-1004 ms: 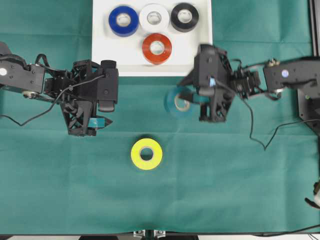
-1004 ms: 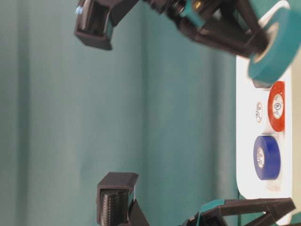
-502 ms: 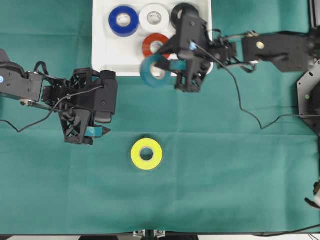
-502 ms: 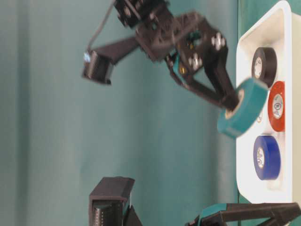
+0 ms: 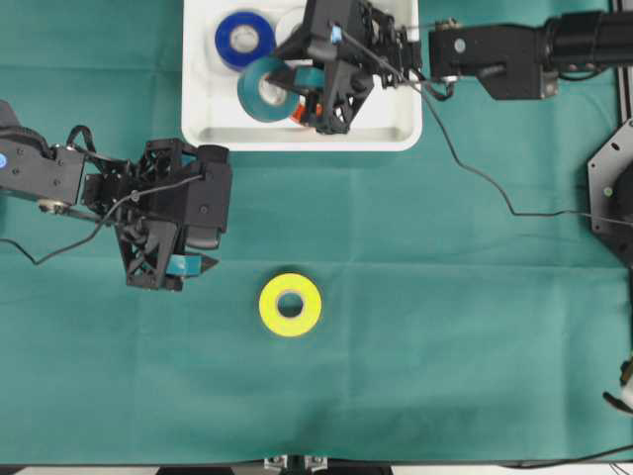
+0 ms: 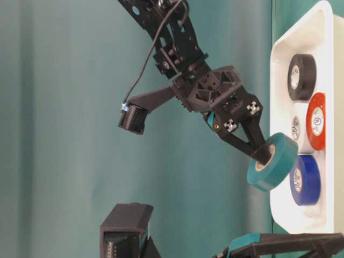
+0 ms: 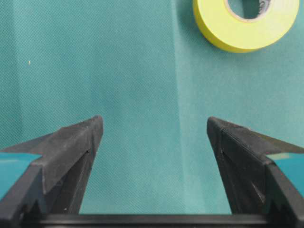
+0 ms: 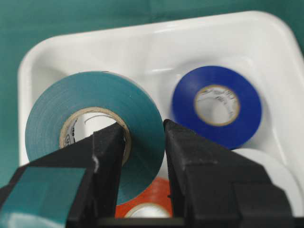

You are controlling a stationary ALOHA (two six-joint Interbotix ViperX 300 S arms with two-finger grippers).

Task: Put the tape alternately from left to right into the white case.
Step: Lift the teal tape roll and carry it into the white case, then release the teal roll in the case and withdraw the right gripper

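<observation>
A green cloth point(image 5: 445, 327) covers the whole table, creased in faint fold lines. On it, our right gripper point(image 8: 142, 156) has its fingers clamped through the wall of the teal tape roll point(image 5: 265, 89): one finger sits inside the pale core, the other presses the outer face. The roll hangs tilted above the white case point(image 5: 213, 124), over its empty near-left part and not yet touching the floor. Inside the case lie the blue roll point(image 5: 240, 37), the red roll point(image 6: 316, 121), the black roll point(image 6: 301, 77) and the white roll point(image 6: 296, 128), the white one partly hidden behind our arm. Our left gripper point(image 7: 152, 161) waits with its fingers wide apart and nothing between them, hovering over bare cloth well in front of the case. The yellow roll point(image 5: 290, 305) lies flat on the cloth further from the case, just ahead of those open fingers.

We judge the main risk to be the tilt: released at this angle, the teal roll could land on edge and roll, lean on the blue roll, or strike the raised rim. The pinch holds only one thin wall, so the roll could also swing.

The rolls are smooth, glossy rings with pale cores; the case is hard, shiny plastic with rounded corners.
</observation>
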